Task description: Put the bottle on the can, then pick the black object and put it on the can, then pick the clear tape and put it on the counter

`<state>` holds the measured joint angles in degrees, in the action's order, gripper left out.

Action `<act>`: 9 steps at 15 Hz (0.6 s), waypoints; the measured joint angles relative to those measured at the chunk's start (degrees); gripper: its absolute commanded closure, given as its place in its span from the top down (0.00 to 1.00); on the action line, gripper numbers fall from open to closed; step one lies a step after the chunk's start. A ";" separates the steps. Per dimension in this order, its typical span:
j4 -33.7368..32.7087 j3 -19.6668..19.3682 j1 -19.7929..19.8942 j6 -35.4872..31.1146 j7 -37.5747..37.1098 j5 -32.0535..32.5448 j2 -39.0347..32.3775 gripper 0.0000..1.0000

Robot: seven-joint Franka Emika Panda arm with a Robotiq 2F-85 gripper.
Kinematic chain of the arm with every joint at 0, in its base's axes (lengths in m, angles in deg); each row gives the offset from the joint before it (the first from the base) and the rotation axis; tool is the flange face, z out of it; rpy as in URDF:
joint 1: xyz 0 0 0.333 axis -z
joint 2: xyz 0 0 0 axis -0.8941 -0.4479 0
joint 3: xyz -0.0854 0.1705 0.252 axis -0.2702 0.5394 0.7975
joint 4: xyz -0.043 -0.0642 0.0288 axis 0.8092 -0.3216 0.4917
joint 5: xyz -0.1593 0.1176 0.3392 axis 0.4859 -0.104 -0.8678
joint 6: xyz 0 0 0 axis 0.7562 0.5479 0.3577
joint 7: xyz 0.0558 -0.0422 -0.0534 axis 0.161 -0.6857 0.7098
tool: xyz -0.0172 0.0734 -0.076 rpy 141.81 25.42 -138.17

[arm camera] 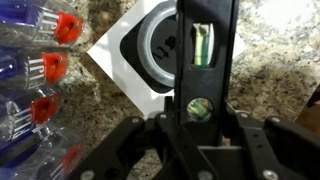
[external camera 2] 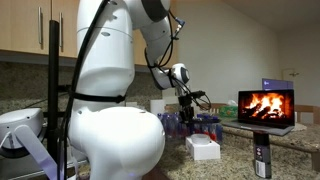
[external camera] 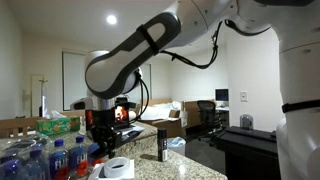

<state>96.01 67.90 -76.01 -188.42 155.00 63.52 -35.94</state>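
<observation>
My gripper (arm camera: 198,130) is shut on the black object (arm camera: 225,40), a flat black bar with green bubble vials, and holds it above the counter. Directly under it lies the clear tape (arm camera: 155,45), a whitish ring on a white square pad (arm camera: 108,60). In an exterior view the gripper (external camera: 100,138) hangs just above and left of the tape (external camera: 118,168). The dark bottle (external camera: 162,143) stands upright to the right near the counter edge and shows in both exterior views (external camera 2: 262,158). I cannot make out the can. The gripper also shows in an exterior view (external camera 2: 188,108).
Several clear water bottles with blue caps (arm camera: 40,70) lie packed beside the tape (external camera: 40,158). An open laptop showing a fire (external camera 2: 265,105) stands on the counter. A white box (external camera 2: 203,148) sits in front and a green tissue box (external camera: 58,126) behind.
</observation>
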 measured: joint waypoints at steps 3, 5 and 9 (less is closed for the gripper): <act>-0.12 -0.15 -0.03 5.26 -1.03 1.42 3.69 0.18; -0.12 -0.80 0.00 7.81 -1.19 1.52 5.74 0.18; 0.84 -3.64 0.60 9.27 -1.20 1.46 8.47 0.18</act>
<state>96.85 64.26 -75.40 -179.15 153.80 64.98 -27.48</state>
